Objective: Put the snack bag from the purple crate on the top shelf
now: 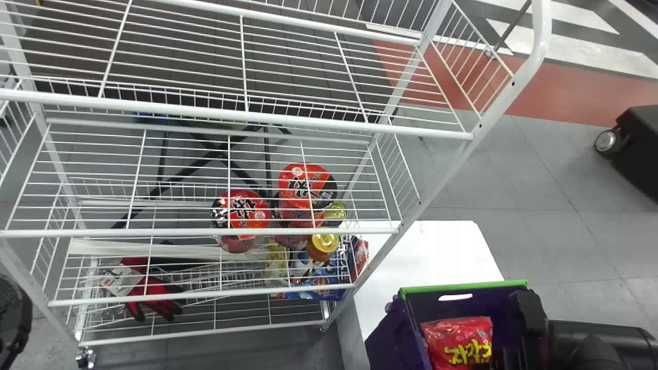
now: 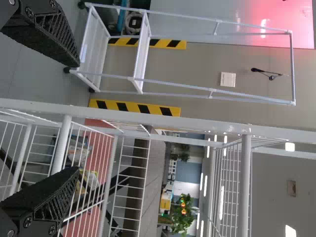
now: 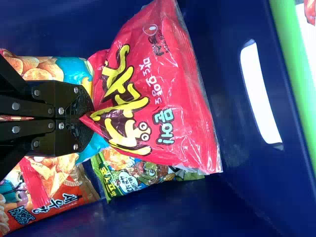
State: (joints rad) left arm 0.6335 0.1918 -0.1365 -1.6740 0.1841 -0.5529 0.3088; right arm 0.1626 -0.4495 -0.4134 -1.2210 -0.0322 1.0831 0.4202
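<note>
Snack bag (image 1: 456, 338): clamped in right gripper (image 3: 90, 117), inside purple crate (image 1: 388, 339), head view's lower right. Looks grasped; needs lifting, then placing on top shelf (image 1: 205, 112), upper left. Left gripper (image 2: 78, 117): spread apart.

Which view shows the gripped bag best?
The right wrist view: the bag is large, facing the camera. The head view shows it smaller, cut off, in the crate; the left wrist view faces the rack.

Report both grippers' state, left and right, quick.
Left gripper: open, nothing between its fingers.
Right gripper: closed on a corner of the red snack bag, inside the purple crate.
</note>
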